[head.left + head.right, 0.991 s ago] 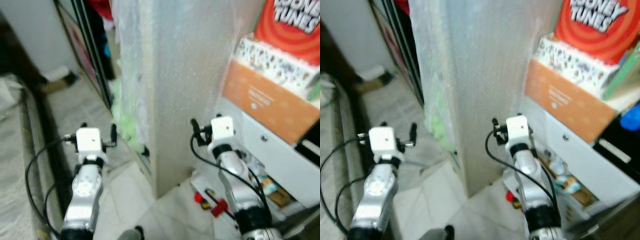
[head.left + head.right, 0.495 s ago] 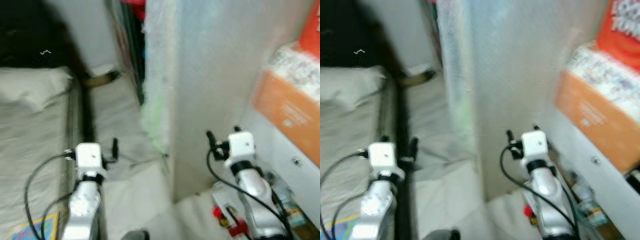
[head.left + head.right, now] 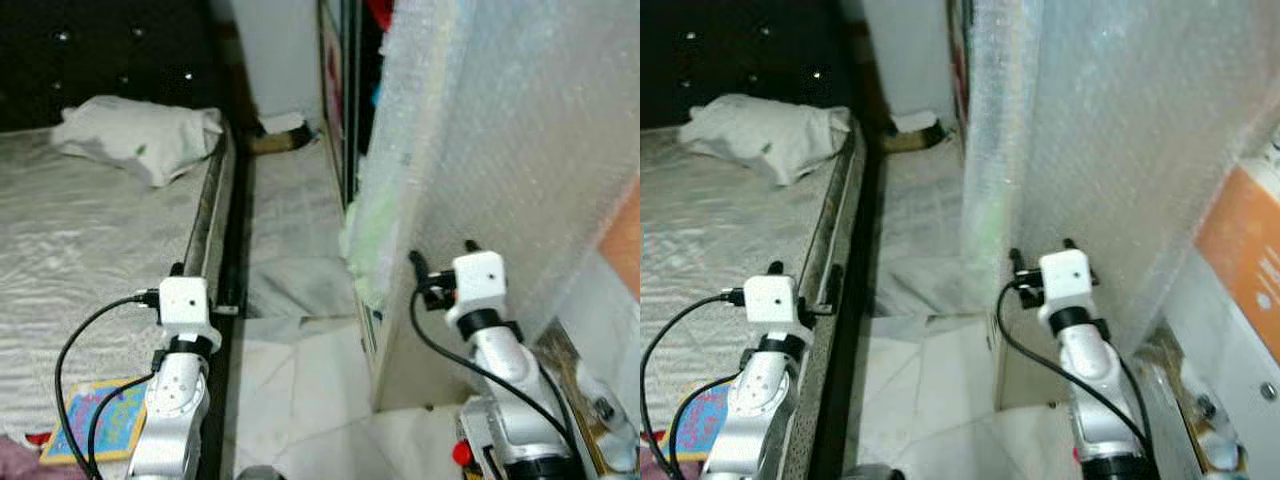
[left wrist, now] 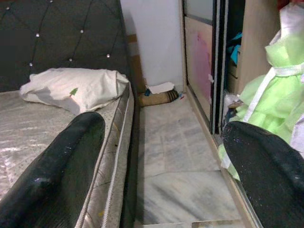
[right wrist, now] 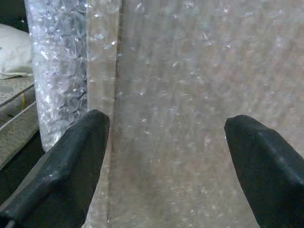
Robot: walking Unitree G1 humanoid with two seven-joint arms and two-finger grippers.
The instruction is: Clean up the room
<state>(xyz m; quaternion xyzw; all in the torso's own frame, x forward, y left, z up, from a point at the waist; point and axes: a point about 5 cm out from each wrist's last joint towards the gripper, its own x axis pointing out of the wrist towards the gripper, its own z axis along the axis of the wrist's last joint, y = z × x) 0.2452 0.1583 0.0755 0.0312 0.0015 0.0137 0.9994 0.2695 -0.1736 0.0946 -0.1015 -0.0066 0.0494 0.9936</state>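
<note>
Left arm: silver segmented shell, rounded joints, a round disc on the forearm side. Wrist carries a white square camera block above a black collar. A black cable leaves the block's side and loops down along the forearm.

Right arm: same silver shell, black band near the elbow, white block at the wrist on a black collar. Black cable loops from the wrist down the arm; small black brackets beside the block.

Left gripper: two long black fingers, glossy, rounded tips, set wide apart. Right gripper: same black fingers, likewise parted.
</note>
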